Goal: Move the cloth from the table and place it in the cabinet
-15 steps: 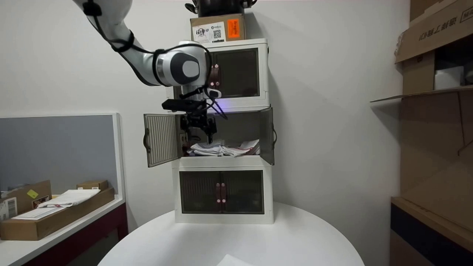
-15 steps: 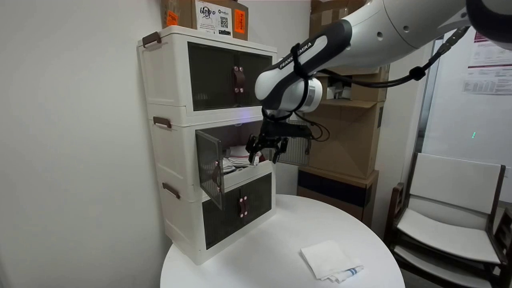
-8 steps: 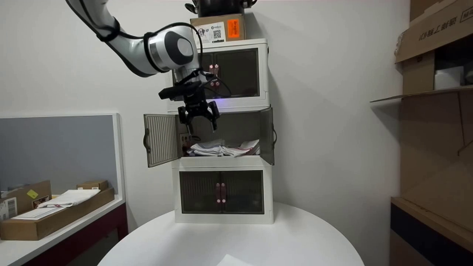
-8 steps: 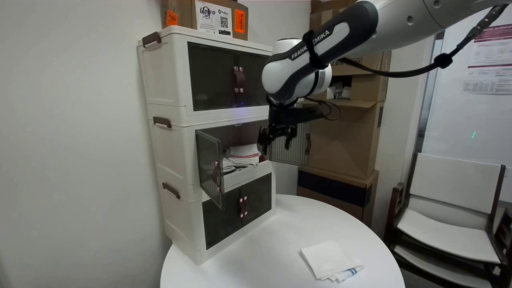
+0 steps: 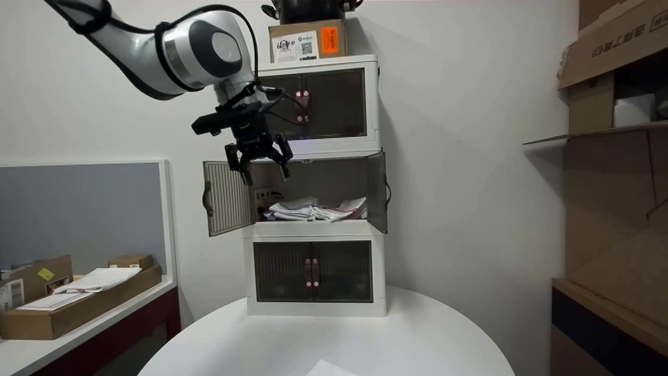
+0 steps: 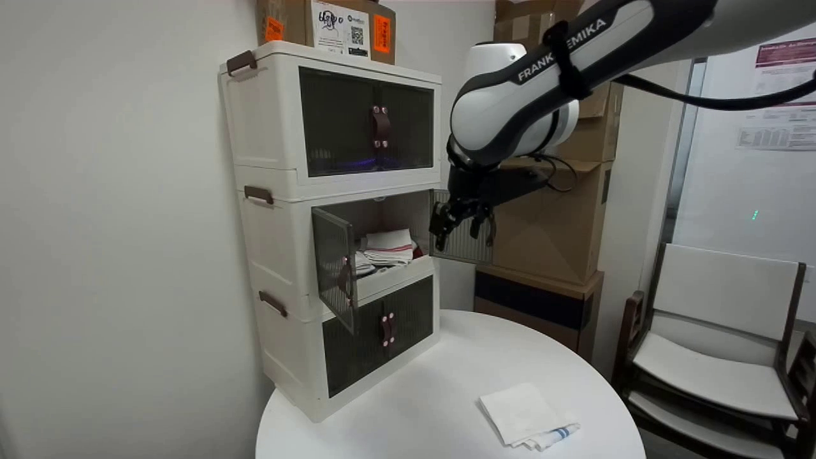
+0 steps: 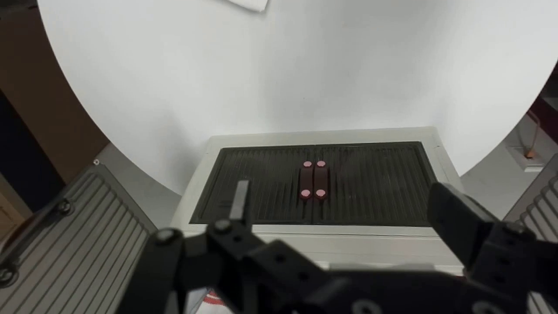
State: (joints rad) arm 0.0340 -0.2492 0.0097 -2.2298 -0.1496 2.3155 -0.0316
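A folded white cloth (image 6: 519, 411) with blue stripes lies on the round white table (image 6: 433, 389). Only its corner shows in an exterior view (image 5: 329, 369) and the wrist view (image 7: 253, 3). The white cabinet (image 6: 268, 242) has three levels. Its middle compartment is open and holds several folded cloths (image 5: 313, 210), which also show in an exterior view (image 6: 387, 247). My gripper (image 5: 268, 179) is open and empty, in front of the open compartment and above its floor. It also shows in an exterior view (image 6: 458, 240). In the wrist view its jaws (image 7: 340, 185) stand wide apart.
The compartment's two doors stand open, a ribbed door (image 5: 229, 198) and a darker door (image 5: 377, 193). The lower doors (image 7: 314, 183) are shut. A cardboard box (image 5: 308, 42) sits on the cabinet. Stacked boxes (image 6: 548, 223) and a chair (image 6: 714, 376) stand beyond the table.
My gripper has drawn back out of the middle compartment, away from the cabinet, and has tilted. The cloths in the compartment and the cloth on the table have stayed in place.
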